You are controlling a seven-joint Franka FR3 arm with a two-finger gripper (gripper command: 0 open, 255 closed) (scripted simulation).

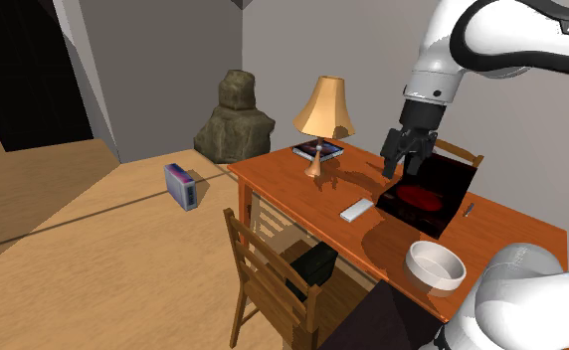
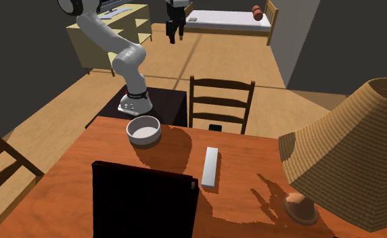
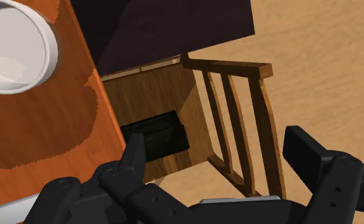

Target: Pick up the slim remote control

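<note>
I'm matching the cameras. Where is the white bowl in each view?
Shoulder view: bowl at the lower right, on the table.
Second exterior view: bowl left of centre, at the table's far edge.
Wrist view: bowl beyond the hand, by the table's edge.
Shared landmark: the chair beside the table.

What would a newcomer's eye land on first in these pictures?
The white robot arm's black gripper, open, hangs above the reddish-brown wooden table. On it lies a slim white remote control beside an open black laptop-like device; a tan-shaded table lamp stands at the end farthest from the stand.
</note>
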